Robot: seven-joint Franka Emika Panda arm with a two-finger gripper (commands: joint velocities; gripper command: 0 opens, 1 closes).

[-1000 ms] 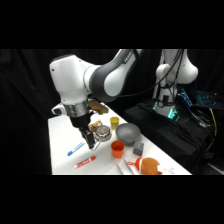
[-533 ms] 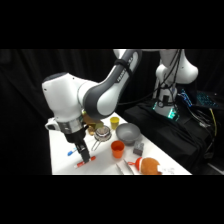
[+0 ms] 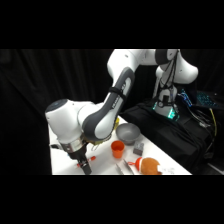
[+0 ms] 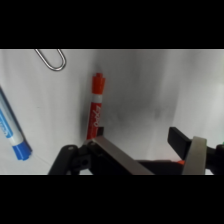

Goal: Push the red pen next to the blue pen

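Observation:
In the wrist view the red pen [image 4: 96, 107], red with a white middle, lies on the white table [image 4: 150, 85], pointing up the picture. The blue pen [image 4: 11, 130] lies apart from it at the left edge. My gripper [image 4: 140, 136] is open and low over the table with nothing between its fingers. One black fingertip [image 4: 100, 132] sits at the red pen's lower end, on the side away from the blue pen. In the side view my gripper [image 3: 86, 166] is at the table's front left. Only a bit of the red pen [image 3: 92, 159] shows, and the arm hides the blue pen.
A bent metal wire loop [image 4: 51, 58] lies beyond the pens. To the gripper's right in the side view stand an orange cup [image 3: 117, 148], a grey bowl [image 3: 128, 132], a small grey block [image 3: 138, 147] and an orange object [image 3: 148, 165]. The table's front edge is close.
The arm has swung left and down towards the table's front left corner, and its body now covers the pens in the side view.

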